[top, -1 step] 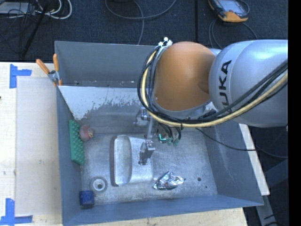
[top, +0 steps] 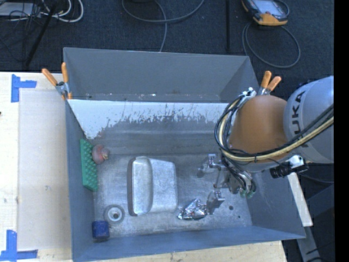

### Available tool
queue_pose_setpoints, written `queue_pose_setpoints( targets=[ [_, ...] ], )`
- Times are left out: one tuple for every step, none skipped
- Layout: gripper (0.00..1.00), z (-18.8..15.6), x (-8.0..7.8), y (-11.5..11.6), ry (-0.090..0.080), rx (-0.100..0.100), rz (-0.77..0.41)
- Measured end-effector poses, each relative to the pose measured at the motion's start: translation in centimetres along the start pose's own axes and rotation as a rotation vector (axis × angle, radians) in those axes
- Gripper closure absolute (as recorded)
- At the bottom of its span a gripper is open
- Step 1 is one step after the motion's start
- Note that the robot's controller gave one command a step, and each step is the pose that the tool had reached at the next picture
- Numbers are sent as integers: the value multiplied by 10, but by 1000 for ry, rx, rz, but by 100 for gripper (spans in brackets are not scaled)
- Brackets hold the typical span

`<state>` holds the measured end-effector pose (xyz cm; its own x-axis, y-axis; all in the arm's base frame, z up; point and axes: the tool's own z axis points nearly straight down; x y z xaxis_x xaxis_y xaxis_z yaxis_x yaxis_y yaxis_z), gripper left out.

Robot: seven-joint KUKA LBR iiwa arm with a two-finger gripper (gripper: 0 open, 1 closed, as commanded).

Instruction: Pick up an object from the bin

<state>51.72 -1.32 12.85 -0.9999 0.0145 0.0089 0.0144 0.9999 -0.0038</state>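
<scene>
Orange cover and looped cables on the arm's wrist stand highest, at the right of the bin (top: 158, 81); below them the gripper (top: 212, 183) hangs low over the right part of the floor, its two fingers spread apart with nothing between them; one finger points toward the back wall, the other toward the front. Just beside that front finger, perhaps touching it, lies a crumpled silvery piece (top: 192, 210), like a wad of foil, on the floor near the front wall and right of the middle; whether finger and wad really meet cannot be told. Left of the wad, near the middle of the bin, a shiny oblong metal dish (top: 140, 185) lies lengthwise front to back. Further left, near the front corner, sits a small grey ring (top: 114, 214), and a small blue block (top: 100, 229) lies just in front of it; a green ridged strip (top: 87, 165) leans along the left wall, with a pinkish round thing (top: 100, 154) at its far end.
</scene>
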Motion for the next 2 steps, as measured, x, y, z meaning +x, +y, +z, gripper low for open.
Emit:
queue_pose_setpoints(
  targets=[
    [0,54,32,2,-15,-3,-231],
    [0,54,38,26,-39,4,-455]
  ],
)
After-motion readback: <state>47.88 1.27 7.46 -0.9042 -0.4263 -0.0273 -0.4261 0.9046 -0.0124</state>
